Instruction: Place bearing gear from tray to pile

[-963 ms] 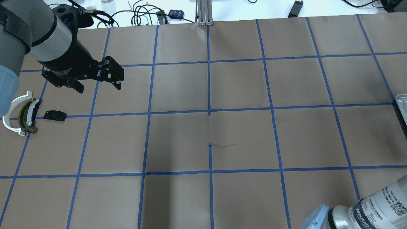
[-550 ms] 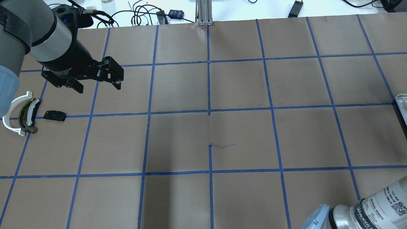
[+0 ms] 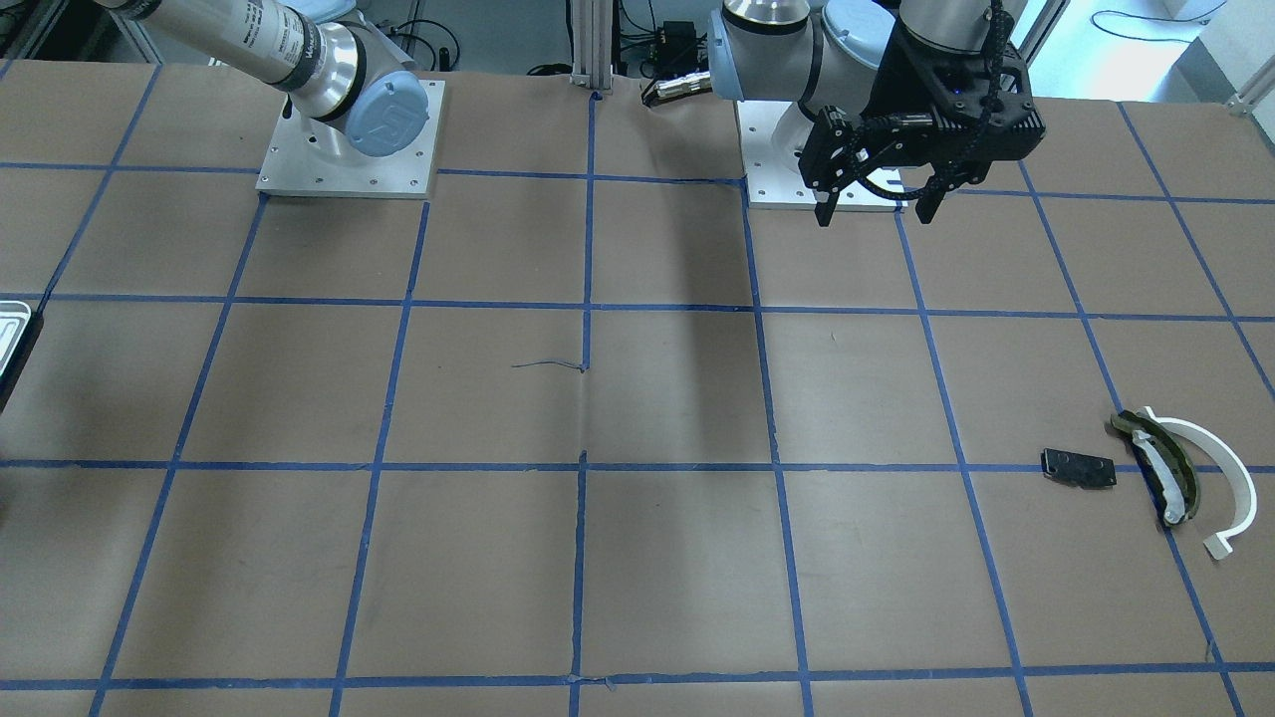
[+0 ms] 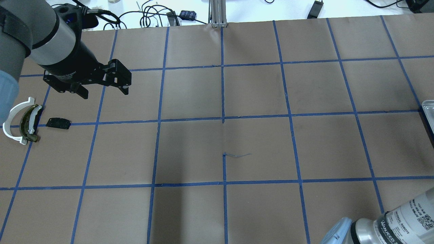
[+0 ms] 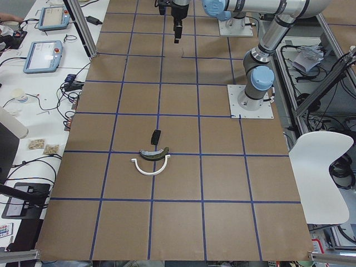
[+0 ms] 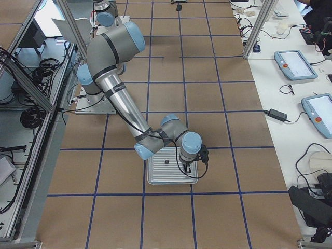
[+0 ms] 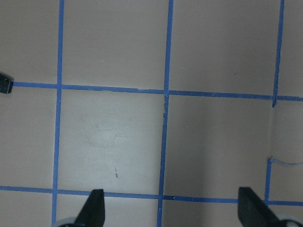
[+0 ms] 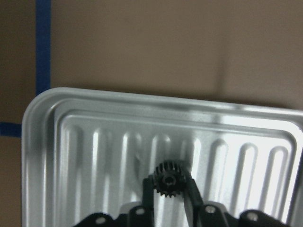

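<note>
The right arm's (image 6: 118,98) jaws are clamped on the small black gear (image 8: 168,178), one finger (image 8: 148,193) tight against each side of it, with the ribbed tray (image 8: 90,146) right beneath them. The left arm's (image 4: 51,40) jaws are spread wide with nothing between them, hanging well above the bare desk (image 4: 257,149). The pile (image 3: 1160,466) lies off to their left, its black plate (image 3: 1078,468) nearest them.
</note>
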Controlling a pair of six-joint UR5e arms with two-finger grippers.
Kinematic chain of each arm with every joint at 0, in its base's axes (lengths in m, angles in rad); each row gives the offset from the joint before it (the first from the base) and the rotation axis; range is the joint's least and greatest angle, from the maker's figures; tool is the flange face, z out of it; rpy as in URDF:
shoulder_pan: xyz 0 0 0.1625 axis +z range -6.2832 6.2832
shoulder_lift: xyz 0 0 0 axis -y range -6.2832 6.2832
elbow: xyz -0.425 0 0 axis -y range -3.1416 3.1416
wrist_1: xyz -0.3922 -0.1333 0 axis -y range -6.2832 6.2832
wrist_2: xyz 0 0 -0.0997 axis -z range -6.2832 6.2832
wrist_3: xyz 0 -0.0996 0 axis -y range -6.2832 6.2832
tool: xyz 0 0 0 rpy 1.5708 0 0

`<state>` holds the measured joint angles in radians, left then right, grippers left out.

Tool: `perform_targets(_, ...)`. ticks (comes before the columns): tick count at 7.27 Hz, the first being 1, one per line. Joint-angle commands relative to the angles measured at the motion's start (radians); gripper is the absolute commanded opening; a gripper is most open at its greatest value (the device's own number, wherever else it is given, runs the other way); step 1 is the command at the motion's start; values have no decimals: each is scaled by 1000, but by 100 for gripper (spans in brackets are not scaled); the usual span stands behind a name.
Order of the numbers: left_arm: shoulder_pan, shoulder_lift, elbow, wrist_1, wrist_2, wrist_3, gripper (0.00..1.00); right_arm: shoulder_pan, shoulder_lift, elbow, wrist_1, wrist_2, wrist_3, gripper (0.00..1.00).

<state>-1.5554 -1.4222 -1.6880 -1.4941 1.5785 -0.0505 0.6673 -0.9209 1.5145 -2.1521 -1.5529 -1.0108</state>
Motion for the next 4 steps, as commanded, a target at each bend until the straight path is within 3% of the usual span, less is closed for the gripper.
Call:
perform_targets(1, 0, 0, -1, 0, 0, 0, 100, 0, -9, -8, 3, 0, 12, 15)
perform_targets(4, 0, 0, -2, 0, 0, 0, 100, 65, -152, -8, 147, 8, 95, 15)
